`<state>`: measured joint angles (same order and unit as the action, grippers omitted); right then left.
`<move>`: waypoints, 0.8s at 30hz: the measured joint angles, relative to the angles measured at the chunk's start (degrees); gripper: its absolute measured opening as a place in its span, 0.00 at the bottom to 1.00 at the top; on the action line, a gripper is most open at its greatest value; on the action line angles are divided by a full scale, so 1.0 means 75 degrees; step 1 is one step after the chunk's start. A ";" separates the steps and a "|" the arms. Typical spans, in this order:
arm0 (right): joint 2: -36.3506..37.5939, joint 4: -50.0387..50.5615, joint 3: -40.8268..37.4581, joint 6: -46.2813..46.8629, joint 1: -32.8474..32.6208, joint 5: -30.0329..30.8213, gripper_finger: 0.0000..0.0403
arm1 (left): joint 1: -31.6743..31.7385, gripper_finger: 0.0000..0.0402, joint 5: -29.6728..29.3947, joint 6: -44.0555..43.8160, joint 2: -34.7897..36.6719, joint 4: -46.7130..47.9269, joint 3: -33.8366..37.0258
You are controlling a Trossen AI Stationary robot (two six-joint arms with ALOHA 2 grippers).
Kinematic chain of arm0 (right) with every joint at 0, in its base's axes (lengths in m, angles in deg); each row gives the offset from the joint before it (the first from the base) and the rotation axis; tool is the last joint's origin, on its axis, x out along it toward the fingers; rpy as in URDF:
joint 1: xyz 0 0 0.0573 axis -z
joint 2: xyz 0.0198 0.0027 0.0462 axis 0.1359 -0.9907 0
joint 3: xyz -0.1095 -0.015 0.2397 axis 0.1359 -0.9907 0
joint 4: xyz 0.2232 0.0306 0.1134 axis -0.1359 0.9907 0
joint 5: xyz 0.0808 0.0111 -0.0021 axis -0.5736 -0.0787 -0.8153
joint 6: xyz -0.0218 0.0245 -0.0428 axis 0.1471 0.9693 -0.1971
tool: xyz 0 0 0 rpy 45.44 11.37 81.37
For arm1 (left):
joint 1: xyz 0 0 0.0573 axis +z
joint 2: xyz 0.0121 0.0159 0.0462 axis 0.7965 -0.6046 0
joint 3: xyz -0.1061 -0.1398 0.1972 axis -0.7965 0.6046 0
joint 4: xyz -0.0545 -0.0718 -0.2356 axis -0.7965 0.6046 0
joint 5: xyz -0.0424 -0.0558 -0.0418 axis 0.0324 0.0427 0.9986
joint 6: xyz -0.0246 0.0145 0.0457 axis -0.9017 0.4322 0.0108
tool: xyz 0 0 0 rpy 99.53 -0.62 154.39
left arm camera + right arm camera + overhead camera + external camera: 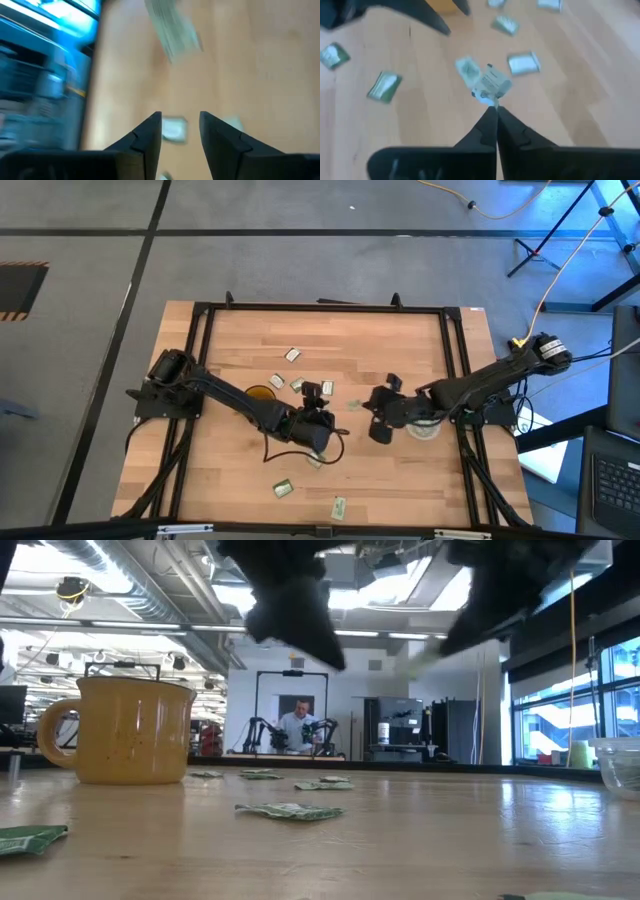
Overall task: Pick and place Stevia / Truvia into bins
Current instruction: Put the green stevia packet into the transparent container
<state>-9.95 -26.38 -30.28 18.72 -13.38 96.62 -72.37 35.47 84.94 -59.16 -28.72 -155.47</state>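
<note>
Looking straight down on the wooden table, I count two dark arms meeting near its middle. The left gripper sits just beside the amber mug, and the right gripper hangs close to the clear cup, which the arm partly covers. About seven sachets lie scattered here: a few behind the left gripper, one between the two grippers, three nearer the front edge.

From table height, the mug stands upright at the left with its handle outward, and only the rim of the clear cup shows at the right edge. I make out about five sachets flat on the wood, one crumpled sachet in the middle foreground. Both arms are dark blurs overhead. A person sits far back in the room.

Past the left wrist, the left gripper has its fingers apart with nothing between them; one sachet lies on the wood below the gap, and two more are blurred nearby.

Past the right wrist, the right gripper has its fingers pressed together, pinching the corner of one white sachet lifted off the table. About six more lie on the wood beyond it.
</note>
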 joint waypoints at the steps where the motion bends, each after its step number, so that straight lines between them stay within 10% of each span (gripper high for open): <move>1: 0.0144 0.0356 0.0003 0.0266 -0.0068 -0.0163 0.00 | 0.0051 0.32 0.0414 -0.0201 0.0008 0.0194 0.0000; 15: 0.1863 0.5000 0.0003 0.5394 -0.1623 -0.1790 0.00 | 0.0123 0.25 0.5334 -0.0567 0.0013 0.1785 0.0000; 24: 0.1766 0.5502 -0.0040 0.6269 -0.2330 -0.2131 0.00 | 0.0043 0.23 0.8074 -0.0659 0.0013 0.1934 0.0003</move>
<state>3.29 14.88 -30.59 65.74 -30.86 80.63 -72.05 96.02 80.00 -59.06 -14.21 -155.45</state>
